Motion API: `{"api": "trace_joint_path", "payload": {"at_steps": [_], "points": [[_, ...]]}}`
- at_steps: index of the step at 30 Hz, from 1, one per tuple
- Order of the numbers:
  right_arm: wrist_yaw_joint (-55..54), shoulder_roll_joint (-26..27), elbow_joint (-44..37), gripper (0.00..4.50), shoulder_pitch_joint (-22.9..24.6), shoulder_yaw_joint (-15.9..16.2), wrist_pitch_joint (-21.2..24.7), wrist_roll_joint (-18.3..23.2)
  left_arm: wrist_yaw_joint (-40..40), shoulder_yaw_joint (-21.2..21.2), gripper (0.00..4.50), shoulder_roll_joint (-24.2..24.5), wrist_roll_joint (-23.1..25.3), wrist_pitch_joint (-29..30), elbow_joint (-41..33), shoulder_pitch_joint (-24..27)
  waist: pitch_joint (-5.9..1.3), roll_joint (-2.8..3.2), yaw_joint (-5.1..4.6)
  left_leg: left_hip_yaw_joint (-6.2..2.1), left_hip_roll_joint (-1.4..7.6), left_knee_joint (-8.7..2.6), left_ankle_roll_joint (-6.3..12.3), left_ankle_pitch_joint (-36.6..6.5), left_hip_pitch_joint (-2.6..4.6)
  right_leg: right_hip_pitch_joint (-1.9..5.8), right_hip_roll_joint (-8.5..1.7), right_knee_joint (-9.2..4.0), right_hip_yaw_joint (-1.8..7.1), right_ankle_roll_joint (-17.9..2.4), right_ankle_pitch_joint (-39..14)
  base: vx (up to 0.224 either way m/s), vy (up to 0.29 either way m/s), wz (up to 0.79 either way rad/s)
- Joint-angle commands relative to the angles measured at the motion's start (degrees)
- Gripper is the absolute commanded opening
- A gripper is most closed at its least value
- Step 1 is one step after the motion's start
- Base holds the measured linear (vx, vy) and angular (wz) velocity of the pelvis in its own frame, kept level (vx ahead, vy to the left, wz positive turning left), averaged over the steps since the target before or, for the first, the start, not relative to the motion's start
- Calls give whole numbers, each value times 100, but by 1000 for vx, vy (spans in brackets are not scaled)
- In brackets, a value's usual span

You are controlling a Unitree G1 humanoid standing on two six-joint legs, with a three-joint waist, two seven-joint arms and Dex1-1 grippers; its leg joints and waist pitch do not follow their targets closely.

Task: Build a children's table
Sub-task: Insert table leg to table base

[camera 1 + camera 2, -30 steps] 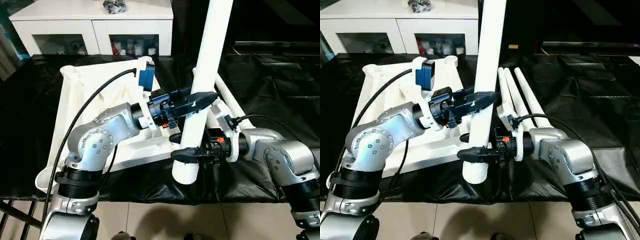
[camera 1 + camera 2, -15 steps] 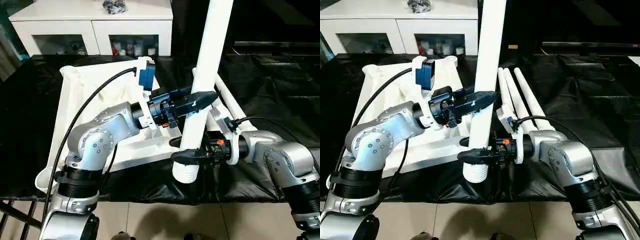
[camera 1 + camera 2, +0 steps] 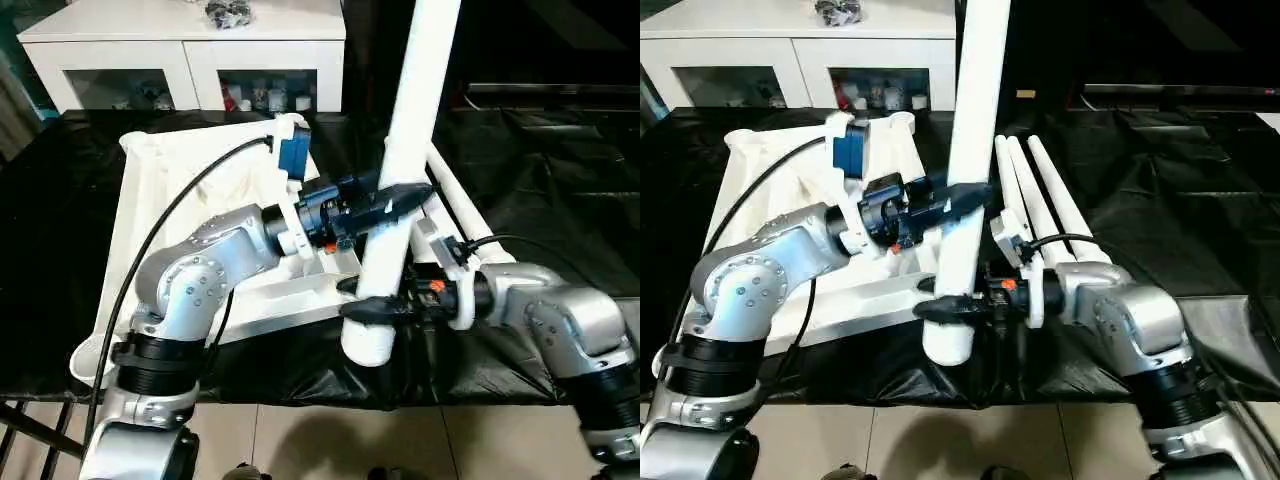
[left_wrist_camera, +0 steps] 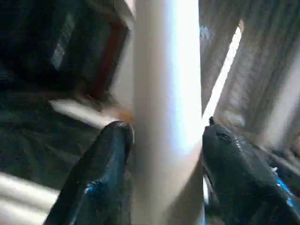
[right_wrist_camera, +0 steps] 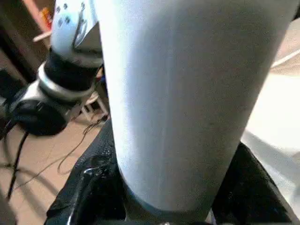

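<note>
The white tabletop (image 3: 135,215) lies underside up on the black-covered bench, in front of my left arm. One long white leg (image 3: 415,110) stands nearly upright, leaning a little, its lower end hanging just past the tabletop's near right corner. My left gripper (image 3: 405,195) straddles its middle, open, with a thin gap beside one finger (image 4: 220,154) in the left wrist view. Lower down, my right gripper (image 3: 360,298) is shut on the leg close to its bottom end, fingers (image 5: 89,187) pressed against it. Three more legs (image 3: 1040,190) lie side by side behind my right arm.
A white glass-door cabinet (image 3: 190,45) stands behind the bench. Black sheeting (image 3: 560,180) covers the bench to the right. The bench's front edge runs just below the leg's end, with tiled floor (image 3: 320,440) beneath.
My right gripper has closed in on the leg near its bottom end. My left gripper's fingers have spread slightly. The leg's lower end has drifted a little to the left.
</note>
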Motion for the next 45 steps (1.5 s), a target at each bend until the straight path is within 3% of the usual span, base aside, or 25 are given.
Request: {"api": "trace_joint_path", "payload": {"at_steps": [1,3,7,11,14,17,18,19,21,23,25,29,32,34,35,36,37,38,39,40,41,42,43,44,45], "points": [[-153,41,-31,191,-2,-264,-169,31,151,325,297,-94,30,-380,82,-72,-409,-100,-9,97,-31,-395,294,-1215,15,340,-259,-519,83,-415,-2993,0,0,0],[-340,132,-66,191,41,-484,-302,84,427,717,297,-269,-232,-517,35,-107,-417,-87,-1,98,-34,-387,276,-1240,25,339,-267,-514,72,-396,-3045,0,0,0],[-521,159,-160,191,99,-652,-357,129,621,934,297,-287,-273,-635,-60,-139,-422,-79,-9,88,-31,-395,317,-1242,32,328,-246,-508,63,-371,-2989,0,0,0],[-1063,151,-552,191,323,-993,-400,68,1267,1025,297,110,659,-1089,-185,28,-425,-59,-16,67,-12,-421,281,-1255,42,326,-233,-492,72,-289,-2884,0,0,0],[-1939,70,-939,191,569,-1016,-579,-686,2362,866,297,561,2262,-1581,-15,361,-402,-58,-44,62,-20,-434,175,-1302,50,305,-220,-499,69,-93,-3015,0,0,0],[-2911,232,-988,191,680,-1001,-808,-1427,2658,814,297,741,2764,-1679,-136,803,-397,-60,-99,71,-52,-419,66,-1313,28,272,-239,-529,60,40,-3313,0,0,0],[-3794,472,-1072,191,814,-1073,-982,-1950,2874,768,297,807,2946,-1484,-452,1383,-407,-43,-112,61,-52,-419,44,-1359,44,255,-250,-528,59,4,-3330,0,0,0],[-4129,567,-1155,191,898,-1111,-1058,-2122,2989,733,297,823,2985,-1341,-623,1661,-400,-71,-165,54,-39,-455,4,-1332,-18,280,-256,-491,61,-67,-3236,0,0,0],[-4518,737,-1357,191,1079,-1231,-1268,-2279,3218,661,297,777,3194,-1317,-895,2124,-410,-55,-188,72,-35,-427,50,-1481,36,219,-247,-518,84,-98,-3255,0,0,0],[-4981,1243,-1744,191,1436,-1716,-1375,-2025,3692,593,297,554,3875,-1927,-1237,2680,-428,-51,-171,67,-29,-444,144,-1465,10,224,-219,-513,91,-73,-3073,0,0,0],[-5155,1451,-1993,191,1700,-1845,-1467,-1989,3886,651,297,333,3953,-2101,-1436,2886,-386,-28,-165,74,-7,-462,227,-1589,11,178,-209,-561,89,-44,-3060,0,0,0],[-5140,1435,-2159,191,2275,-1562,-2401,-2505,4013,466,297,213,4131,-2231,-1691,3259,-337,-48,-174,55,-35,-469,176,-2152,22,156,-209,-658,34,230,-3614,0,0,0],[-5407,1596,-2047,191,2472,-1570,-2181,-2466,4095,269,297,314,4290,-2234,-1692,3406,-303,-85,-273,51,-138,-406,172,-2347,1,120,-182,-735,-44,555,-4266,0,0,0],[-5445,1687,-1906,191,2541,-1498,-1998,-2465,4180,321,297,251,4376,-2348,-1566,3387,-292,-51,-389,18,-152,-382,179,-2573,31,111,-147,-843,-160,694,-4405,0,0,0],[-5478,1764,-1735,191,2460,-1386,-1668,-2423,4276,439,297,198,4475,-2486,-1363,3280,-281,71,-450,-33,-132,-420,210,-2729,43,178,-139,-896,-265,679,-4318,0,0,0],[-5487,1784,-1697,191,2433,-1368,-1665,-2423,4298,463,297,186,4482,-2495,-1334,3259,-249,79,-498,-78,-79,-472,232,-2959,62,204,-126,-938,-333,635,-4232,0,0,0],[-5510,1839,-1591,191,2359,-1318,-1656,-2425,4360,529,297,153,4503,-2520,-1252,3199,-192,152,-572,-252,132,-694,251,-3714,40,405,-122,-747,-408,438,-3633,0,0,0],[-5564,1882,-1427,191,2245,-1227,-1697,-2501,4419,605,297,108,4463,-2487,-1182,3129,-161,257,-523,-373,353,-961,242,-4268,-62,603,-130,-250,-311,227,-2929,-76,-11,-13],[-5703,1896,-1215,191,2096,-1083,-1832,-2780,4452,626,297,93,4416,-2444,-1157,3088,-148,228,-321,-425,564,-1211,233,-4800,-149,685,-245,487,13,-30,-1471,-70,-62,-7],[-5698,1884,-1052,191,1983,-952,-2098,-2970,4437,604,297,102,4392,-2428,-1174,3082,-88,-93,-458,-246,407,-1037,199,-4752,55,464,-212,313,177,-12,-2134,-70,-62,-7],[-5688,1881,-1042,191,1977,-942,-2129,-2978,4437,598,297,105,4391,-2429,-1178,3084,-11,-76,-401,-147,99,-737,-155,-4641,323,142,-86,-431,-64,247,-4184,7,-95,14],[-5512,1854,-1029,191,1959,-892,-2249,-2897,4448,563,297,110,4392,-2431,-1210,3106,-98,-187,-608,244,-623,815,-16,-2976,1075,-813,-155,-1334,-458,696,-6548,0,0,0],[-5441,1868,-1082,191,1971,-913,-2215,-2798,4462,554,297,98,4413,-2414,-1214,3113,-54,-134,-692,137,-456,583,352,-2727,632,-180,-372,-1165,-741,288,-6167,0,0,0],[-5411,1884,-1138,191,1987,-939,-2137,-2721,4467,533,297,89,4443,-2413,-1208,3121,-151,-61,-709,77,-306,347,421,-2785,441,156,-409,-962,-853,264,-5485,62,84,-36],[-5401,1894,-1172,191,1998,-956,-2084,-2674,4467,520,297,75,4471,-2426,-1197,3128,-190,126,-723,-627,598,-566,566,-3228,190,498,-267,-90,-741,85,-3355,39,-6,-19]]}}
